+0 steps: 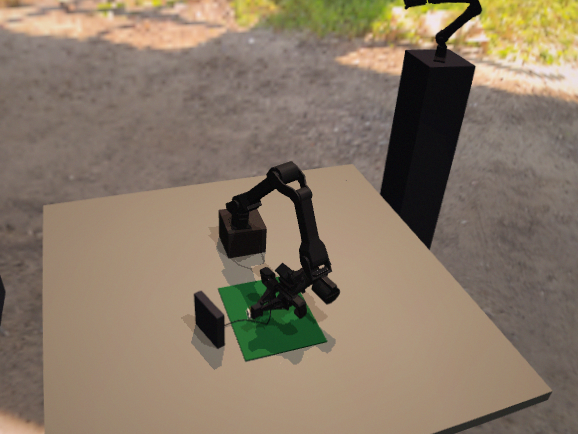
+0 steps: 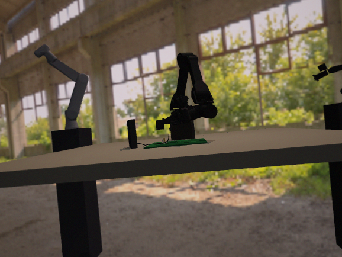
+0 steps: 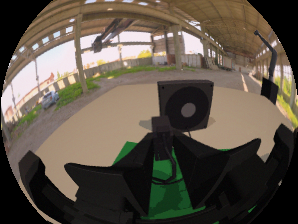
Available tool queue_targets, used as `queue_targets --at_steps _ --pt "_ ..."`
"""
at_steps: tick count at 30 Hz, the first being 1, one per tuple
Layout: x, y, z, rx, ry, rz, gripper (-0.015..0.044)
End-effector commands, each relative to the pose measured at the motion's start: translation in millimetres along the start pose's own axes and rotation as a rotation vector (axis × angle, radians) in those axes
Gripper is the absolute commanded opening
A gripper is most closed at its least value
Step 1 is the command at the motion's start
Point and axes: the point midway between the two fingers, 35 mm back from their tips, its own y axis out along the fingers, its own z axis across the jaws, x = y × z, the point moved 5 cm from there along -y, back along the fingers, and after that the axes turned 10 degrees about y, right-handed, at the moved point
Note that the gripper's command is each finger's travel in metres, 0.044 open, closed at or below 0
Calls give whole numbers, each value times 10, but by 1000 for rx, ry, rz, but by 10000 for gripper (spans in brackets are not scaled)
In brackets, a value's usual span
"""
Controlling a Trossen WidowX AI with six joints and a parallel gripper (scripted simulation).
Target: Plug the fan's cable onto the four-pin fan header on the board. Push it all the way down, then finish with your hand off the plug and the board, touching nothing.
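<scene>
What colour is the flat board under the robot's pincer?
Green, with darker shadow patches; the top view shows it best.

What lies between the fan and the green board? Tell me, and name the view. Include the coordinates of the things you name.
A thin dark cable [image 1: 235, 321] [image 2: 142, 144] [image 3: 190, 134] crosses the tabletop [image 1: 100, 350] [image 2: 89, 154] [image 3: 100, 120] between them; the top view shows it best.

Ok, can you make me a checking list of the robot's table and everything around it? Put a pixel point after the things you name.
Surface: tan table [image 1: 125, 240] [image 2: 251, 148] [image 3: 100, 122], shadows on it.
Job's things: green board [image 1: 280, 340] [image 2: 189, 142] [image 3: 170, 200] lying flat; fan [image 1: 209, 320] [image 2: 132, 134] [image 3: 166, 102] upright beside it; plug [image 3: 161, 125] above the board, unplugged.
Clutter: nothing seen.
Gripper [image 1: 256, 311] [image 2: 161, 122] [image 3: 161, 135]: shut on the plug.
Cable [image 1: 237, 321] [image 2: 169, 134] [image 3: 174, 162]: runs from fan to plug, curving.
Surroundings: other arms on dark pedestals, windows.
</scene>
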Motion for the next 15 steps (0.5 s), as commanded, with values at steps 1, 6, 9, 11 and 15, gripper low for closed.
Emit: queue_targets --at_steps 1,6,9,11,15 --pt "-42 7 -11 -1 -1 0 0" --pt "-66 12 -15 -1 -1 0 0" --pt "-78 15 -18 -1 -1 0 0" --pt "-88 17 -20 -1 -1 0 0" --pt "-106 20 -23 -1 -1 0 0"
